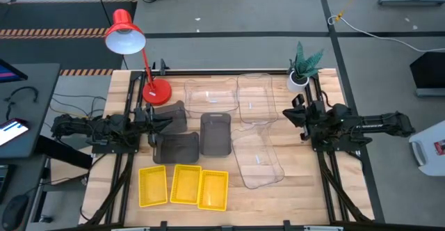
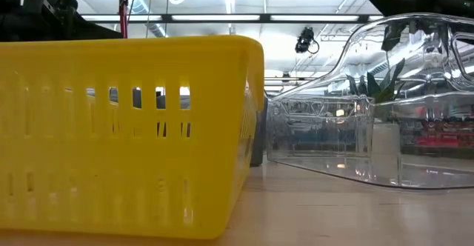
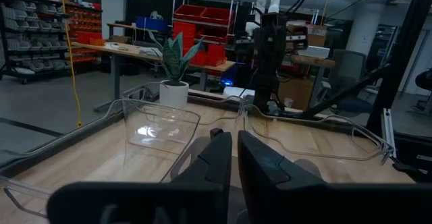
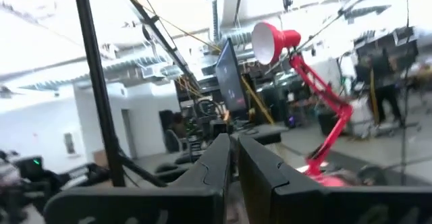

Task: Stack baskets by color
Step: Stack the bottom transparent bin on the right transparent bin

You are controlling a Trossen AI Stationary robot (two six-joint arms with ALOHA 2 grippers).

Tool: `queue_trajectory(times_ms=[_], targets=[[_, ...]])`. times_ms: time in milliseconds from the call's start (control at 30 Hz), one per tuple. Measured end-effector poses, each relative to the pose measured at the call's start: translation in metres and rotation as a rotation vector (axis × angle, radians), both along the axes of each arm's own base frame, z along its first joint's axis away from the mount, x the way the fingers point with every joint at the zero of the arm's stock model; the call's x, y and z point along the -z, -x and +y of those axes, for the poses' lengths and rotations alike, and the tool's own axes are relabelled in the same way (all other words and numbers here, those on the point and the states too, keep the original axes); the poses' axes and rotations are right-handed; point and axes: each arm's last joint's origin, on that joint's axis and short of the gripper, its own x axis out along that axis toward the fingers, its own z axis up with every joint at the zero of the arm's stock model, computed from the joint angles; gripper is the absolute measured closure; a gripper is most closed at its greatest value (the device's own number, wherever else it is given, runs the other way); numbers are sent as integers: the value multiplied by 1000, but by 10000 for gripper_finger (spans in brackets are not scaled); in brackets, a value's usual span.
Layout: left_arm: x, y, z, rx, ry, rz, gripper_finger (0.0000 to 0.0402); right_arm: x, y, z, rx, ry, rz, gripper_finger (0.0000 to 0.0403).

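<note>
On the wooden bench [image 1: 306, 196] I see the baskets sorted only in part. Three yellow baskets [image 1: 184, 186] lie side by side along the near edge, touching or nearly so. Three dark grey baskets [image 1: 215, 133] sit in the middle-left area: one upright rectangle at the centre, one just beside it lower left, and one near the left arm. Several clear baskets [image 1: 256, 158] spread over the centre and back, partly overlapping one another. A red lamp [image 1: 139, 57] stands at the back left corner and a potted plant [image 1: 302, 67] at the back right.

From the low camera, a yellow basket wall fills the left and a clear basket lies tilted on the right. Beyond the bench the room shows a grey floor, shelving with red bins, desks and ceiling lights.

My left end effector [image 1: 165, 122] sits at the bench's left side, well above the nearest dark grey basket; its fingers [image 3: 214, 158] are drawn nearly together with a thin gap, and they do not touch the basket. My right end effector [image 1: 290, 113] hangs at the right side near the clear baskets, fingers [image 4: 217, 158] clenched, gripping nothing.
</note>
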Motion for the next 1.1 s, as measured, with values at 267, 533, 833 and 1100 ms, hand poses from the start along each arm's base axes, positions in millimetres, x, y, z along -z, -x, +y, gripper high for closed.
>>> queue_trajectory(times_ms=[267, 533, 833, 1100], targets=[[0, 0, 0, 0, 0, 0, 366, 17, -14, 2, -113, -131, 184, 368], [0, 0, 0, 0, 0, 0, 371, 6, -34, 8, -144, -45, 393, 368], [0, 0, 0, 0, 0, 0, 366, -5, -56, 18, -182, 38, 592, 346], [0, 0, 0, 0, 0, 1, 365, -9, -76, 31, -201, 67, 762, 281]])
